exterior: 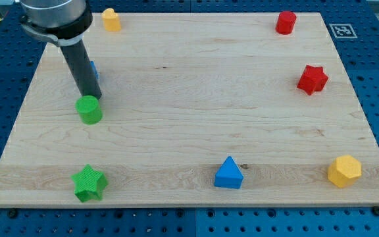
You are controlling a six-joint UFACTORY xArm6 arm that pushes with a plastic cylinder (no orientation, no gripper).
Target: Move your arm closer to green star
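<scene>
A blue block [93, 68] hides mostly behind my rod. My tip [91, 97], holding nothing, touches the green cylinder [89, 109]; the green star [89, 183] lies near-left, beyond that cylinder.

The green cylinder block [89, 109] is the obstacle — it sits just below my tip [92, 97], apparently touching it, and directly between it and the green star block [89, 183]. Bare wooden board [176, 118] lies on both sides of the cylinder — and between it and the star.
</scene>
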